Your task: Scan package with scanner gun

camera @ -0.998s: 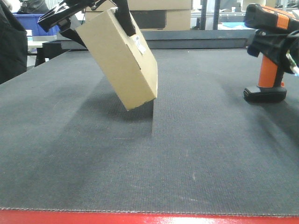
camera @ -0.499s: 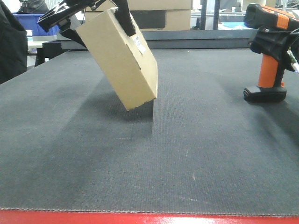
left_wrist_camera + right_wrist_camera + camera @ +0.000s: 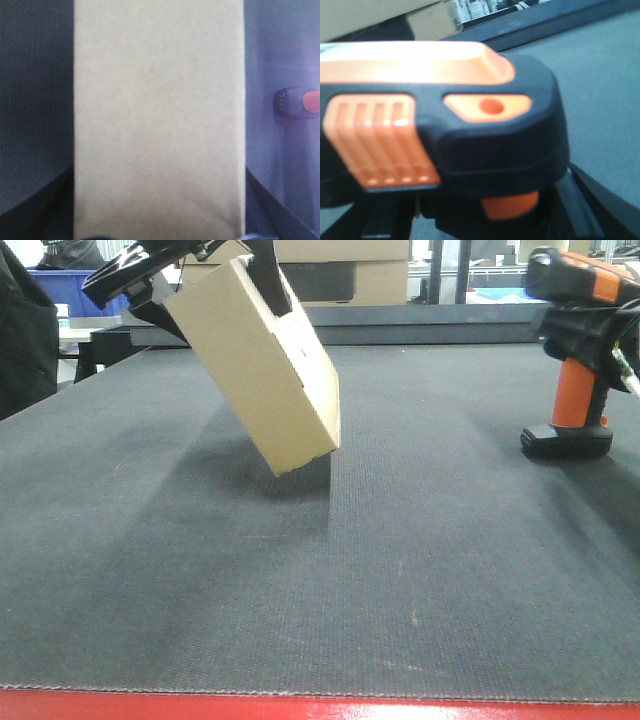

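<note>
A tan cardboard package (image 3: 265, 370) hangs tilted over the dark mat, its lower corner at or just above the surface. My left gripper (image 3: 205, 275) is shut on its upper end, one black finger on each side. The package fills the left wrist view (image 3: 159, 120). An orange and black scanner gun (image 3: 575, 390) stands on its foot at the right. My right gripper (image 3: 600, 335) is shut around its head and handle. The scanner fills the right wrist view (image 3: 470, 125) and its foot shows small in the left wrist view (image 3: 297, 102).
The dark grey mat (image 3: 400, 560) covers the table, with a red front edge (image 3: 320, 708). Cardboard boxes (image 3: 340, 270) stand behind the table's far rim. A blue bin (image 3: 70, 285) and a dark shape (image 3: 25, 330) are at the far left.
The package has turned slightly in my left gripper. My right gripper has shifted a little to the right on the scanner.
</note>
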Robot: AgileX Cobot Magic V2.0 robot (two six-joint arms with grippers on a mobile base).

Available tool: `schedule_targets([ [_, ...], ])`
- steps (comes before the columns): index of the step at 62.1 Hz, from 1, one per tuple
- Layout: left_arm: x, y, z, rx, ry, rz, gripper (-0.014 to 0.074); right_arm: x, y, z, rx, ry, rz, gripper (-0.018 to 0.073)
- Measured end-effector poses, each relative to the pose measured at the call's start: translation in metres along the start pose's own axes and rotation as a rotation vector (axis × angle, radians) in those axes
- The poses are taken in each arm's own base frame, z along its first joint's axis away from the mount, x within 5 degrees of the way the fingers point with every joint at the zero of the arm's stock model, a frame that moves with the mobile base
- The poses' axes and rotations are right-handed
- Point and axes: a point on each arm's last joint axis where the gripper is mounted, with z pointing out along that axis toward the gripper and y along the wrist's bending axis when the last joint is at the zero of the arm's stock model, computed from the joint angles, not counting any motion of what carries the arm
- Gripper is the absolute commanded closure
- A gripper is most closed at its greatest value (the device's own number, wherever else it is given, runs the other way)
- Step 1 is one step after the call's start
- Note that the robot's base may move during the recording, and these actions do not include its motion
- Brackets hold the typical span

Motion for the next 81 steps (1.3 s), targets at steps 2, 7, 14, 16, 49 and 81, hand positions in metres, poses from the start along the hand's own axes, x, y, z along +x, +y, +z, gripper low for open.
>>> schedule_targets([
  [2, 0.000, 0.000, 0.000, 0.002, 0.001, -0.001, 0.0708, 0.000, 0.001, 0.000, -0.008, -0.004, -0.031, 0.0721],
  [7, 0.000, 0.000, 0.000, 0.003, 0.001, -0.003, 0.0708, -0.002, 0.003, -0.001, -0.026, -0.009, -0.127, 0.0721],
  [14, 0.000, 0.000, 0.000, 0.005, 0.002, -0.004, 0.0708, -0.010, 0.006, -0.003, -0.038, -0.021, -0.276, 0.0721],
  [16, 0.000, 0.000, 0.000, 0.005, 0.002, -0.004, 0.0708, -0.012, 0.007, -0.004, -0.040, -0.029, -0.317, 0.0721],
  [49, 0.000, -0.001, 0.000, 0.006, 0.002, -0.005, 0.0708, -0.021, 0.007, -0.006, -0.031, -0.063, -0.300, 0.0721],
  [81, 0.000, -0.001, 0.000, 0.007, 0.003, -0.008, 0.0708, -0.001, 0.002, 0.001, -0.023, -0.046, -0.024, 0.0721],
])
